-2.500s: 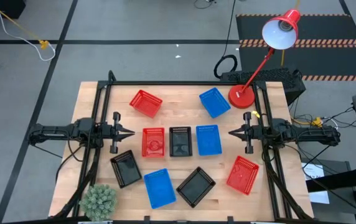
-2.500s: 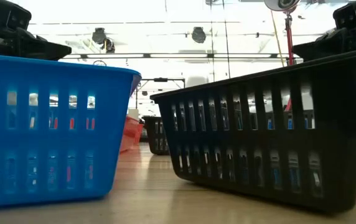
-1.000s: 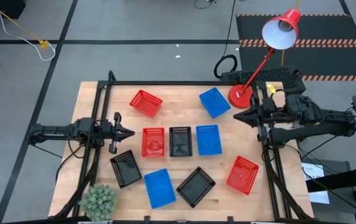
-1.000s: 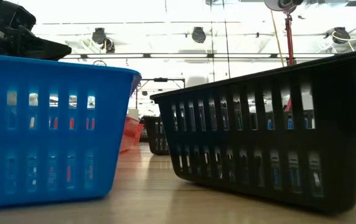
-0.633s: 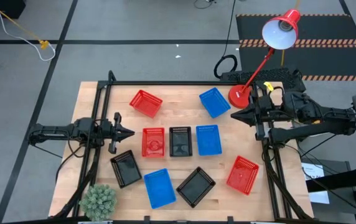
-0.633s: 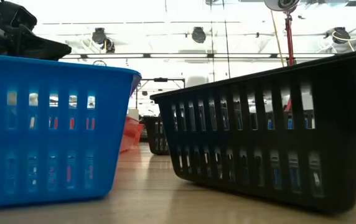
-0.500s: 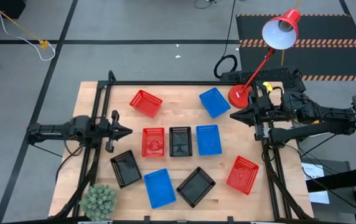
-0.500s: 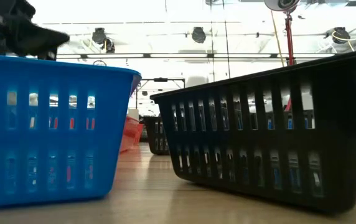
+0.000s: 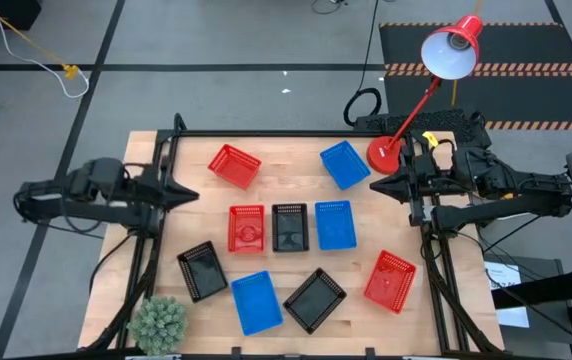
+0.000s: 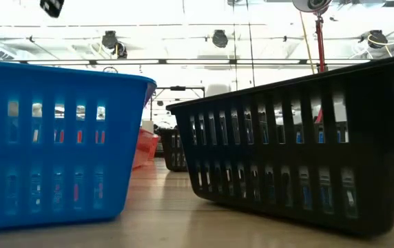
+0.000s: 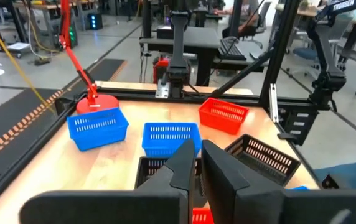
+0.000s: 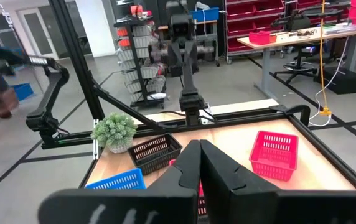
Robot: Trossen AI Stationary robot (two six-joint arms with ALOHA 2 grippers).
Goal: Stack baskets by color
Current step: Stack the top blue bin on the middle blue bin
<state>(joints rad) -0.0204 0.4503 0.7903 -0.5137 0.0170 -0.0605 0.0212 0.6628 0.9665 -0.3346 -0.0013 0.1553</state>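
Note:
Nine baskets rest bottom-down on the wooden table (image 9: 166, 150), none stacked. A red (image 9: 247, 228), a black (image 9: 290, 226) and a blue (image 9: 335, 224) basket form a row at the middle. Another red (image 9: 234, 165) and blue (image 9: 344, 164) sit toward the far edge. Two black (image 9: 203, 270) (image 9: 315, 299), one blue (image 9: 256, 301) and one red (image 9: 389, 281) lie toward the near edge. My left gripper (image 9: 194, 195) hangs raised over the table's left side, shut and empty. My right gripper (image 9: 374, 186) hangs raised at the right, also shut and empty.
A red desk lamp stands on its round base (image 9: 387, 155) at the far right corner, its head (image 9: 452, 47) beyond the table. A small green plant (image 9: 158, 322) sits at the near left corner. Black frame rails (image 9: 296, 134) run along the far edge and both sides.
My left gripper has risen well above the table and drawn back a little toward the left edge, leaving the low view almost entirely. It has stayed shut. The baskets have not moved.

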